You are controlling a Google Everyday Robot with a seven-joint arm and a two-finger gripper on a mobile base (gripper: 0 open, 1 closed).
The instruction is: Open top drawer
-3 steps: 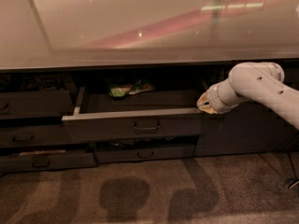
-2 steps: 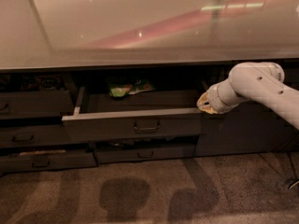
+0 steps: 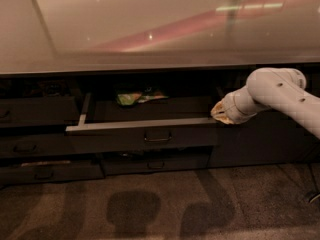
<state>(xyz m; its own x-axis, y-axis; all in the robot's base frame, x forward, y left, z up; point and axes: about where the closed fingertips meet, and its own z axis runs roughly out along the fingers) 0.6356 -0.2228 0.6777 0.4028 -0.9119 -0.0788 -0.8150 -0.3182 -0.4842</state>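
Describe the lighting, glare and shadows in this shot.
Camera view: the countertop carries glare, a bright reflected strip at upper right and a pinkish streak; the cabinet front below is dim, the top drawer dark inside around a green packet; soft shadows mark the carpet; the gripper, pale, sits at the drawer's right end.

Arm (image 3: 305,109): 1, white, seen entering from the right edge and rising leftward to a rounded joint (image 3: 277,84).
Wrist (image 3: 241,105): white, cylindrical, angled down and to the left from the joint.
Gripper (image 3: 220,115): 1, pale yellowish, carried at the lower-left end of the Wrist, right of centre in the view, pointed left.
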